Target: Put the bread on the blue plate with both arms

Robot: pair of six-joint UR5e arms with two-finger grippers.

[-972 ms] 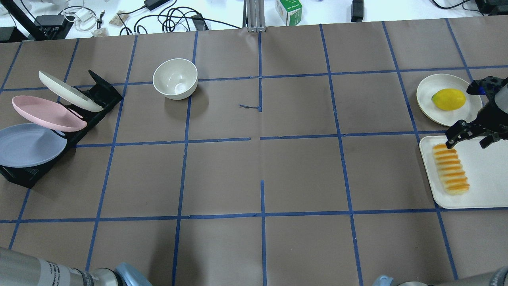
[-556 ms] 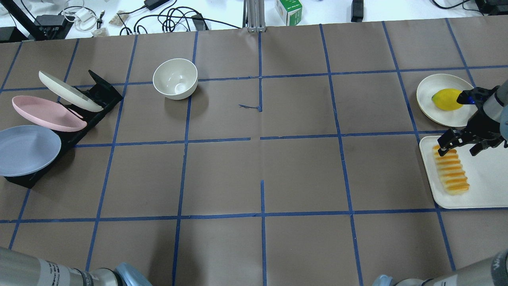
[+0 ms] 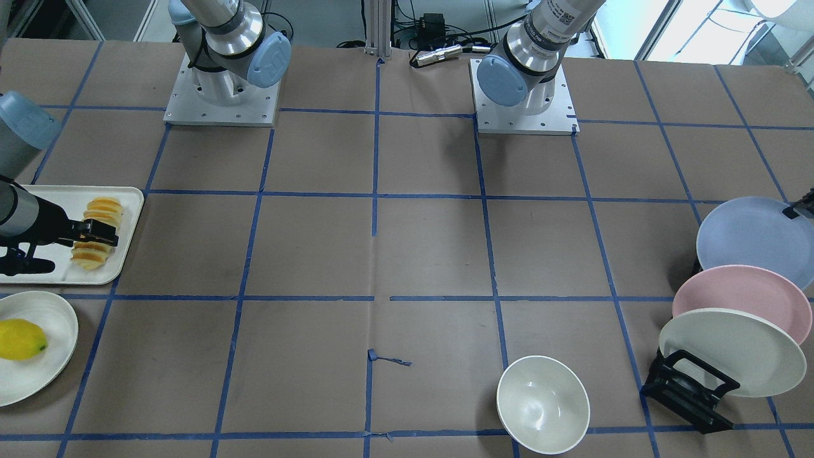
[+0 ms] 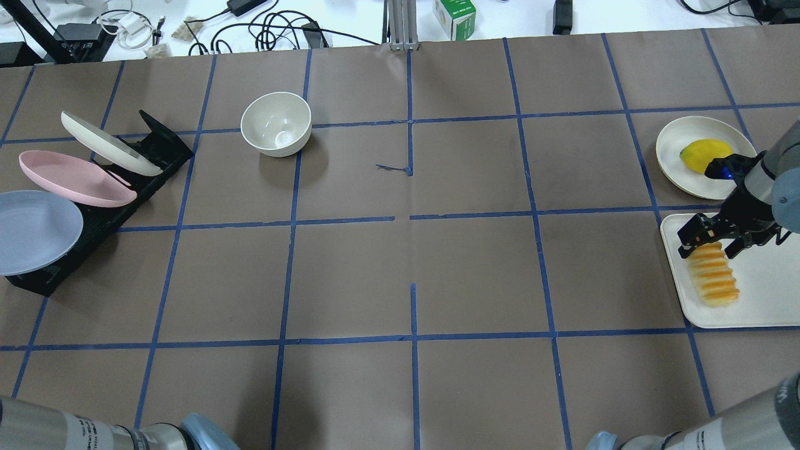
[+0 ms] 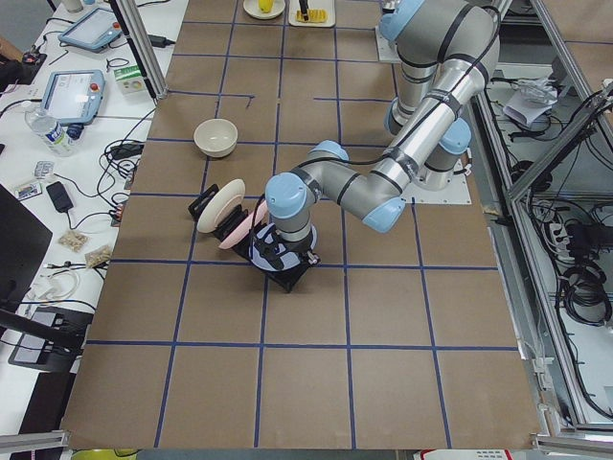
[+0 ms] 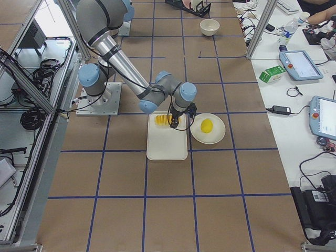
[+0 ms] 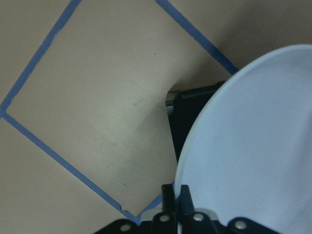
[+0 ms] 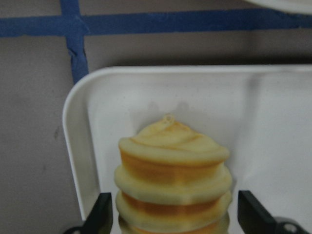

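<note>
Lying on the white tray (image 4: 759, 300) at the right edge of the overhead view, the bread (image 4: 714, 281) is straddled at its far end by the right gripper (image 4: 708, 250). The jaws are held wide, with one finger seen on each side of the loaf in the wrist view, neither touching it. The blue plate (image 4: 34, 231) is found at the left edge, over the black rack (image 4: 59, 272). Its rim is pinched between the narrow jaws of the left gripper (image 7: 176, 197). The pink plate (image 4: 72, 178) is seated in the rack beside it.
</note>
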